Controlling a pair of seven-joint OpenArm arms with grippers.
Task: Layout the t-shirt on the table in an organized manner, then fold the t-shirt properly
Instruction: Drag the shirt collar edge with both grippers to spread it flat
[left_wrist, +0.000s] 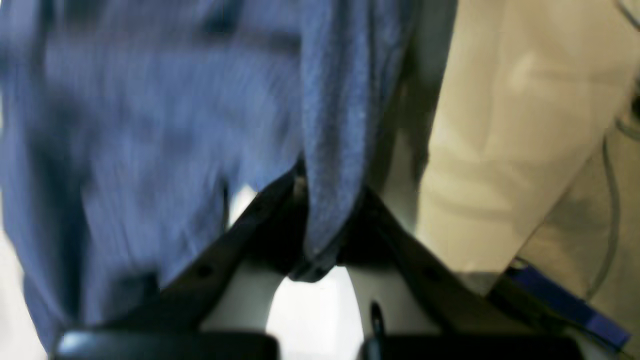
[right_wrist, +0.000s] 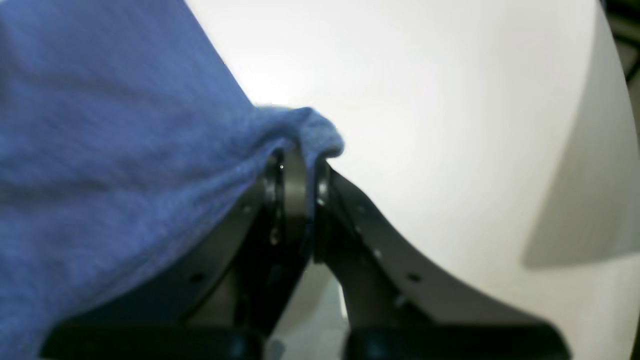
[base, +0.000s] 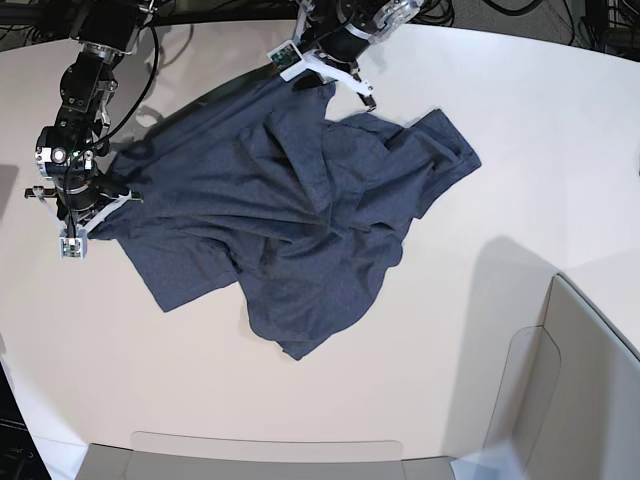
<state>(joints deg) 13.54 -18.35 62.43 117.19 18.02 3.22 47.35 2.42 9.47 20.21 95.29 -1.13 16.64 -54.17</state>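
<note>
Close up in the left wrist view, the left gripper (left_wrist: 320, 225) has its fingers pinched tight on a narrow fold of the t-shirt (left_wrist: 165, 125), which hangs away as a blurred blue sheet with soft vertical creases; a pale wall and a cable sit off to one side. Over in the right wrist view, the right gripper (right_wrist: 300, 165) is likewise clamped on a small bunched corner of the t-shirt (right_wrist: 100, 150), with only a short tuft showing past the jaws and the bare table (right_wrist: 425, 125) beyond. From the base view, the t-shirt (base: 300, 220) lies crumpled near the middle of the table (base: 520, 120), held at 2 edges by the right gripper (base: 100, 205) and the left gripper (base: 325, 75); 1 side is heaped in folds, a sleeve is bunched toward the far side, and a lower flap is doubled under. My judgement is that the right grip looks shallow, so a hard pull apart could slip the cloth free, and uneven tension may drag the folded heap along instead of opening it, leaving the shirt twisted.
</note>
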